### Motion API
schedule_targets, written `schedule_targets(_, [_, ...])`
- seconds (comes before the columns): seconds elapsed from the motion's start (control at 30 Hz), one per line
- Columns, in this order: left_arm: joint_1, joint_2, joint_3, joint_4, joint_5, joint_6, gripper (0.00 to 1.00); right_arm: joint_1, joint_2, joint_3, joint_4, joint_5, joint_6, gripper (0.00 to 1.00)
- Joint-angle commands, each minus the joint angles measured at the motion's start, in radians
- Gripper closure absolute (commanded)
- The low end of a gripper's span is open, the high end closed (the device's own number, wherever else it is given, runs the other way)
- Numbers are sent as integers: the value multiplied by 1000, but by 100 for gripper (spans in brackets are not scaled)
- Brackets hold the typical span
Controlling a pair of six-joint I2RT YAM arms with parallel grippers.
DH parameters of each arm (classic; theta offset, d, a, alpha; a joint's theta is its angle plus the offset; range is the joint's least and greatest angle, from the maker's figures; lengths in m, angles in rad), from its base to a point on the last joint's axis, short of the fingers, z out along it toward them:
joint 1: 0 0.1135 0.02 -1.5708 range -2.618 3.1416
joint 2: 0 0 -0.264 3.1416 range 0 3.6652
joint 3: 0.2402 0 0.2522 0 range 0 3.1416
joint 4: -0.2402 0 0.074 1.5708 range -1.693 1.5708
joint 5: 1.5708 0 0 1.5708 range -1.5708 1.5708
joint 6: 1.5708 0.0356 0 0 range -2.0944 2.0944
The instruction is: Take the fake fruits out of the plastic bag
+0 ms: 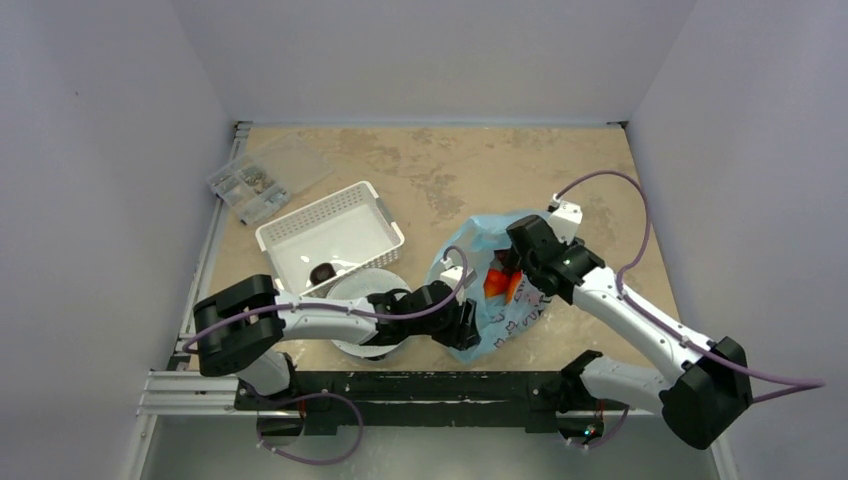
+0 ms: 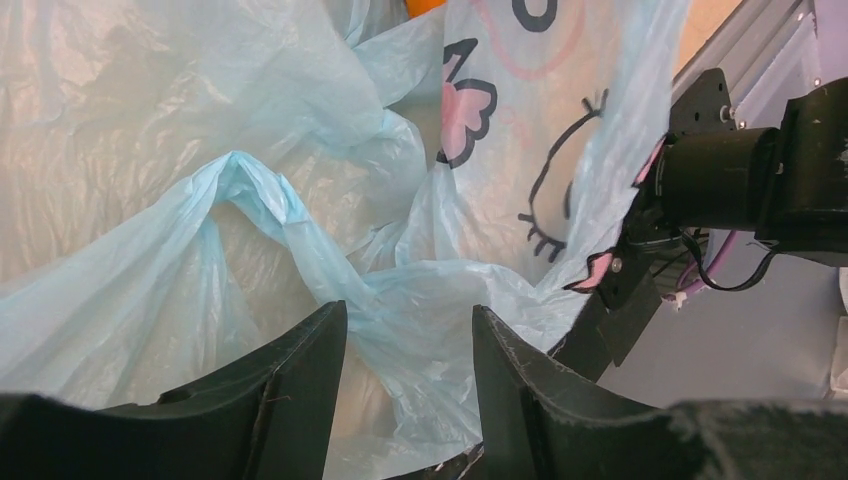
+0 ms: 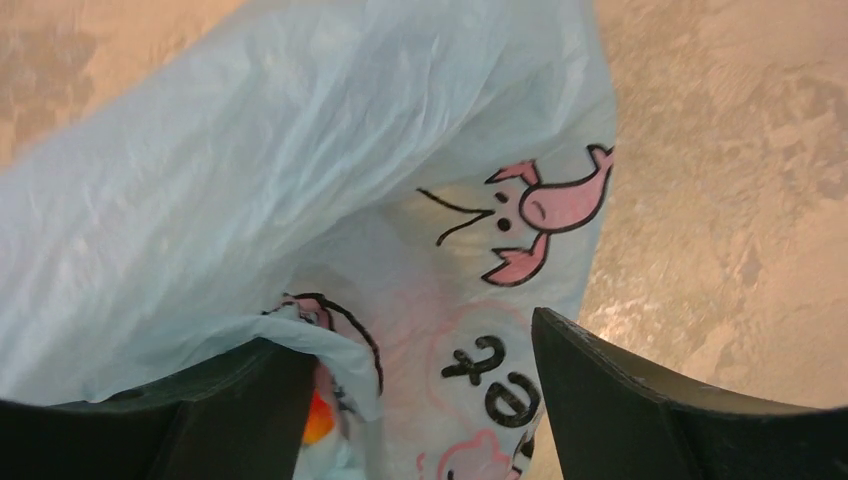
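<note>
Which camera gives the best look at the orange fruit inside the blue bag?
The top external view: the orange fruit shows through the plastic bag's open mouth. The left wrist view catches only a sliver at its top edge; the right wrist view, a small patch behind a fold.

Thin, crinkly, translucent light-blue film for the plastic bag [image 1: 505, 320], softly shiny along the creases, printed in pink and black. Smooth orange-red plastic for the fake fruits [image 1: 497, 283]. Matt black plastic, faintly scuffed, on the left pincer [image 2: 405, 320] and right pincer [image 3: 415, 335]. Smooth white slotted plastic for the basket [image 1: 290, 232]. Clear hard plastic for the parts box [image 1: 265, 178]. Matt, mottled tan, stone-like finish on the counter [image 1: 450, 170]. Bare silvery metal for the rail [image 1: 190, 390].
</note>
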Motion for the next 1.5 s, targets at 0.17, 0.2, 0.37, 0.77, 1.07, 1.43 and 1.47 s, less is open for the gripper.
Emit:
schedule_targets(0.17, [-30,-12,8,61,-31,-23,48,-237,49,76,131,194,-114,57])
schedule_targets(0.2, [-30,-20,26,41,-31,-14,46,-238,44,94,116,190,-139,56])
schedule_targets(0.37, [-29,-75,143,-91,-18,79,32,-238,-56,91,113,-1,-245,46])
schedule_targets(0.77, [-23,-160,414,-335,4,247,10,-235,-180,107,-159,-399,-223,9])
schedule_targets(1.07, [0,31,588,-393,-13,301,28,-235,-248,-30,-184,-416,-109,41])
schedule_targets(1.43, [-3,229,634,-376,-187,293,52,-236,-286,-58,-167,-389,-80,83])
schedule_targets(1.47, [-4,249,643,-370,-195,300,54,-236,-293,-56,-168,-383,-75,86])
